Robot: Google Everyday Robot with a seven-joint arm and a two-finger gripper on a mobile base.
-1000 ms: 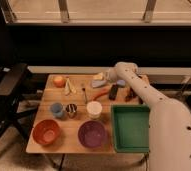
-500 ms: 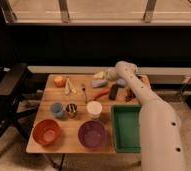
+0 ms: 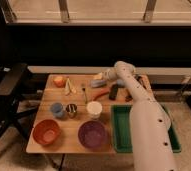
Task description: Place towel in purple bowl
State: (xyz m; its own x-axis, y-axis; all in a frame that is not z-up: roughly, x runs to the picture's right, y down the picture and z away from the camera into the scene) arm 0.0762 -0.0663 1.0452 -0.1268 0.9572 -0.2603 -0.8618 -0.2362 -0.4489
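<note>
Near edge: purple bowl (image 3: pixel 92 135) at 6 o'clock of the table (image 3: pixel 64 145), looks empty, upright; orange bowl (image 3: pixel 45 132) just beside it at its 9 o'clock; green tray (image 3: pixel 120 131) at its 3 o'clock.

Middle row: blue cup (image 3: pixel 56 109), dark cup (image 3: pixel 71 110), white cup (image 3: pixel 94 108); the white cup stands between the purple bowl and the far row.

Far row: towel (image 3: pixel 100 83) lies about 12 o'clock from the purple bowl, well apart from it, flat on the wood; long axis seems to run roughly 9-to-3; a reddish item (image 3: pixel 102 93) just beside it on the near side.

Gripper (image 3: pixel 109 80) is at the towel's 3 o'clock end, on or right at the cloth; whether it has closed on the fabric is not discernible; the towel is not lifted at all.

Judgement: step in hand is the grasp; task not yet done. The carry would run toward 6 o'clock, over the white cup, so the cloth needs height there; a hanging corner could tip that cup.
</note>
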